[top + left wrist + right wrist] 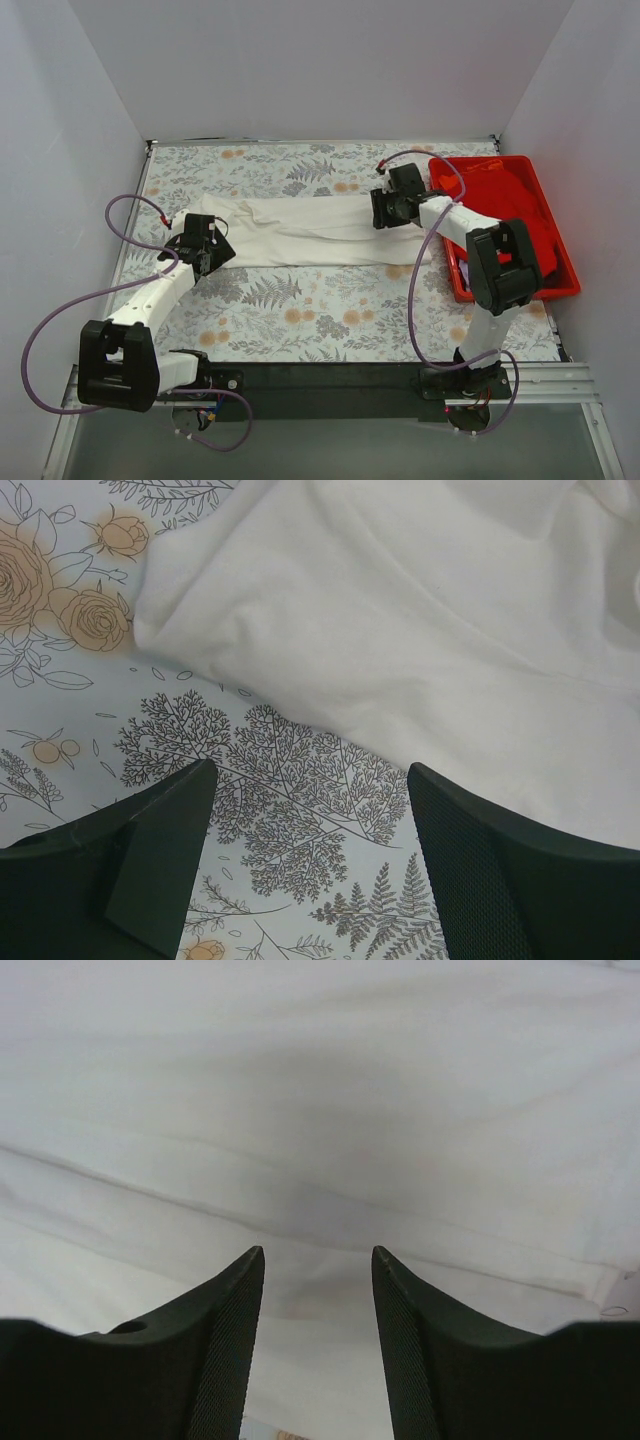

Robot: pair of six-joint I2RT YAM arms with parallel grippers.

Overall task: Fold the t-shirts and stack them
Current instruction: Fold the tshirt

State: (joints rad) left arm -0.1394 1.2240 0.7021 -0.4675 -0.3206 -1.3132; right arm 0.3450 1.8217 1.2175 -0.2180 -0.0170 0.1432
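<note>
Floral tablecloth (300, 310) covers the tabletop, and the white t-shirt (320, 232) lies stretched flat across it. At that shirt's left end the left tool (310, 780) hangs spread over bare tablecloth just off its edge, while the right tool (318, 1255) stands spread above its right end, pinching nothing. Right of the white t-shirt, the red t-shirt (510, 195) lies, seemingly bunched, in a red tray (495, 159).
</note>
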